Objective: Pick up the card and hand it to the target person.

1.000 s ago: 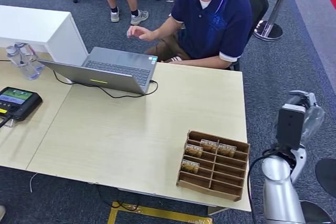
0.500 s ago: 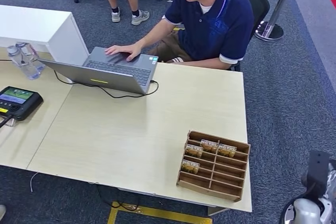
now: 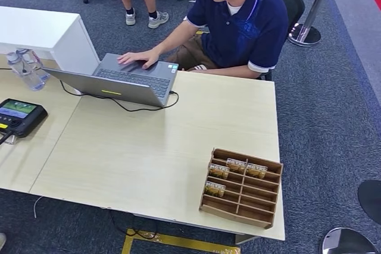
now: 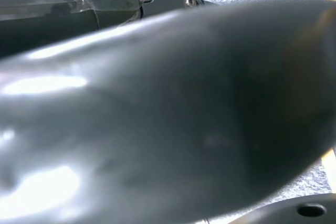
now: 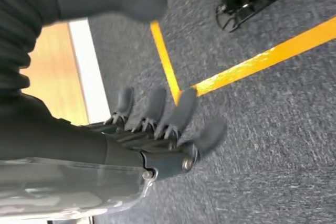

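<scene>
Cards in the tray, right hand empty

Table (image 3: 148, 147) bears a wooden tray (image 3: 241, 213) holding cards (image 3: 218, 171) near a seated person (image 3: 242, 22). Right hand (image 5: 158, 124) hangs over carpet, fingers (image 5: 180, 111) spread, empty. Left hand's fingers: cannot tell.

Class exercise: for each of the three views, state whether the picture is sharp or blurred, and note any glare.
Head view: sharp and evenly lit; the cards in the wooden tray are crisp. Left wrist view: a dark surface, far too close, out of focus, with white glare patches. Right wrist view: the right hand and the carpet show slight blur.
</scene>
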Robot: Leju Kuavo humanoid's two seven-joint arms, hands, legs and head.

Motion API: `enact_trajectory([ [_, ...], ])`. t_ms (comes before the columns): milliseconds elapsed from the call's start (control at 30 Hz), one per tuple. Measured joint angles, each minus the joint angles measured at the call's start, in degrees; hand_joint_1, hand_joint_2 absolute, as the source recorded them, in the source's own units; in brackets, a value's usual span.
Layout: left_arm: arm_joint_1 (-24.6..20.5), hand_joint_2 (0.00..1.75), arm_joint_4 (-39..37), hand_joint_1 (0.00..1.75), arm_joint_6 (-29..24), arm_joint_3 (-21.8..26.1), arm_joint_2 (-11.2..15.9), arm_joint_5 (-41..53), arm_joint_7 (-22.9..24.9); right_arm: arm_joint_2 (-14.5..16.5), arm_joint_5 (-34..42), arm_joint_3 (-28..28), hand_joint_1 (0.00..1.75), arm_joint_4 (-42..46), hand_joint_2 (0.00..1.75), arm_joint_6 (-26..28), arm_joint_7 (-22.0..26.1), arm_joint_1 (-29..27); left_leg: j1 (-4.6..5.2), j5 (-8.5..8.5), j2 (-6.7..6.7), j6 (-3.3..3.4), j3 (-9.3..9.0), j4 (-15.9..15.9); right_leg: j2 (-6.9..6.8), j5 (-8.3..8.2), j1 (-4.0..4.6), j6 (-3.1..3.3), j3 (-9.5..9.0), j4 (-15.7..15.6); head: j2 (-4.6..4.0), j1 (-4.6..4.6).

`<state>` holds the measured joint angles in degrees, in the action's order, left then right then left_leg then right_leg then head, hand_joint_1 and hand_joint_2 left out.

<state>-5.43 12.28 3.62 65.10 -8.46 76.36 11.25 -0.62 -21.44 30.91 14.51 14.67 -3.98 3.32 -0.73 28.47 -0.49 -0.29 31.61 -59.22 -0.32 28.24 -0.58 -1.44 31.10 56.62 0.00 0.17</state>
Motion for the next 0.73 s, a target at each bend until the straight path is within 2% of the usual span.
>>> enact_trajectory([
  [433, -0.01, 0.0, 0.0, 0.0, 0.18, -0.01, 0.13, 0.55, -0.17, 1.53, -7.82, -2.92, 0.0, -1.86, 1.75, -3.59, 2.47, 0.68, 0.01, -0.01, 0.05, 0.01, -0.03, -0.01, 0.03, -0.03, 0.0, -0.02, -0.02, 0.0, 0.0, 0.0],
  [733, 0.0, 0.0, 0.0, 0.0, -0.39, -0.01, 0.12, 0.25, 0.13, 1.8, -8.24, -4.04, 0.0, -2.37, 1.75, -3.3, -0.66, 0.91, 0.01, -0.01, 0.05, 0.01, -0.04, -0.01, 0.03, -0.03, -0.01, -0.03, -0.02, 0.0, 0.0, 0.0],
])
